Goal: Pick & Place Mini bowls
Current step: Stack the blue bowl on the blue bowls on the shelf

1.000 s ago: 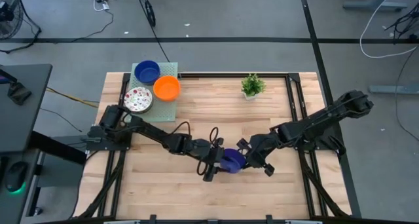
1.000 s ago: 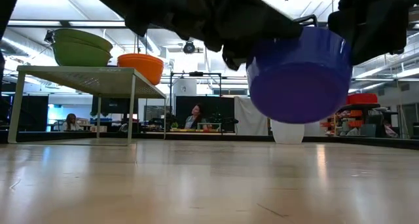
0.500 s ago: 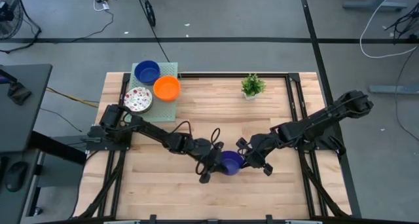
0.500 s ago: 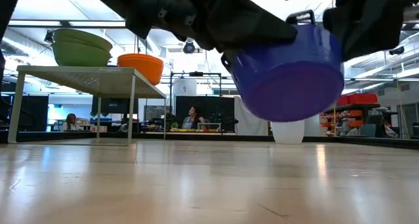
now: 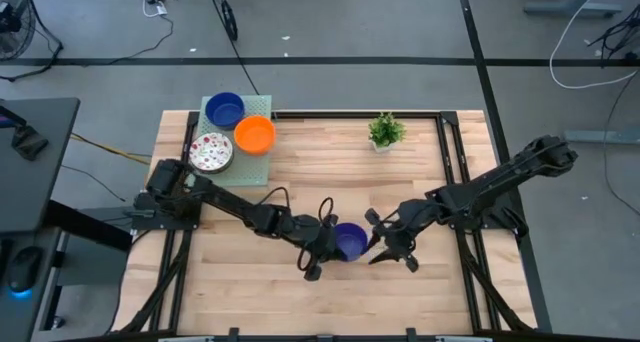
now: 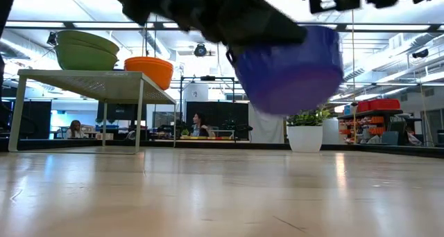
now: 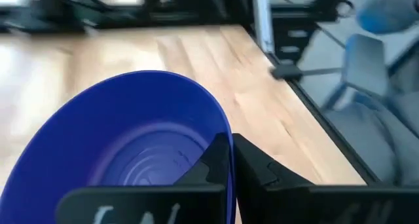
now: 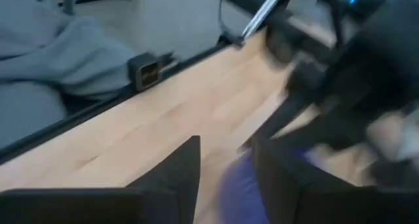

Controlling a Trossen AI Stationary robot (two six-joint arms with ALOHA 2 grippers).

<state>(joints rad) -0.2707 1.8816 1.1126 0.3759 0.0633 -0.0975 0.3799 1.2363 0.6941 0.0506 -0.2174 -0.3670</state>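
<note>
A dark blue mini bowl point(image 5: 350, 240) hangs over the middle of the table, with my left gripper point(image 5: 330, 245) shut on it. In the low view the bowl point(image 6: 288, 71) is tilted and well clear of the wood. My right gripper point(image 5: 379, 245) stands open just right of the bowl and touches nothing; its two fingers point(image 8: 186, 168) are apart. Three more mini bowls sit on a green rack point(image 5: 262, 106) at the far left: a blue one point(image 5: 225, 109), an orange one point(image 5: 255, 134) and a white red-speckled one point(image 5: 211, 154). My left gripper pinches the bowl's rim point(image 7: 227, 160) on the side nearest the arm, one finger inside the bowl and one outside against its wall. The fingers come from the table's left, slanting a little downward. The bowl is lifted clear and tilted, its hollow facing up toward my wrist.
A small green potted plant point(image 5: 385, 130) stands at the far middle-right. The rack point(image 6: 90, 75) is a raised shelf on legs at the far left. Bare wood point(image 5: 400, 192) lies between the plant and the grippers. People sit in the room behind the table.
The bowl has passed from my right gripper to my left. My left gripper shut on the bowl's rim, then my right gripper opened, let go and rose away. The bowl has shifted a little toward the table's left and tipped.
</note>
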